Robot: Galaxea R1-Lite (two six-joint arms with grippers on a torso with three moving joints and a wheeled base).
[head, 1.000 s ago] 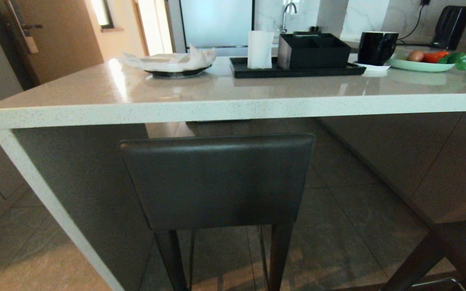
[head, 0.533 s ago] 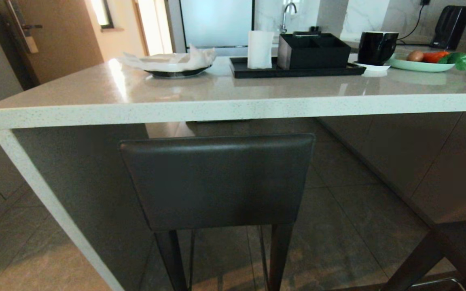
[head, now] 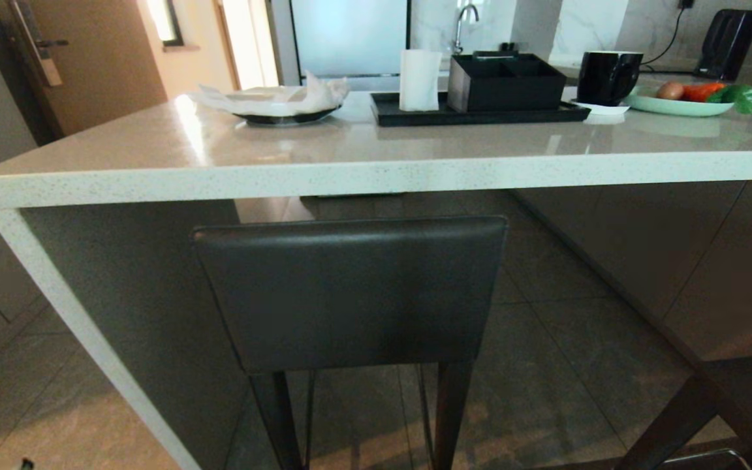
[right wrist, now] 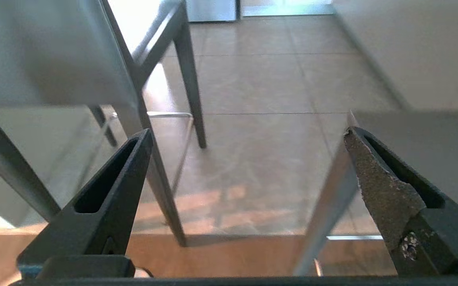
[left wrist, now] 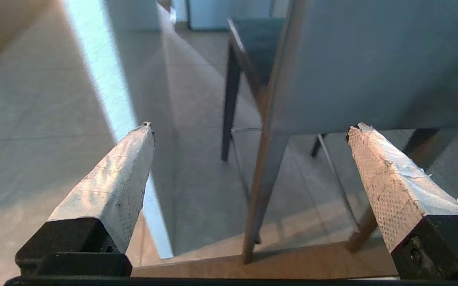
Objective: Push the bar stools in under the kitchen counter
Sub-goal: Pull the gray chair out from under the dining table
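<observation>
Both pincers hang low with jaws spread wide and empty — the left gripper and right gripper flank the nearer of 2 bar stools. Its backrest stands just short of the kitchen counter edge, directly ahead — its long axis parallel to that edge, neither arm clearly nearer.

Grey-brown floor tiles spread below, a brown wooden door stood at the far left, and bright daylight came through a frosted glass panel behind
</observation>
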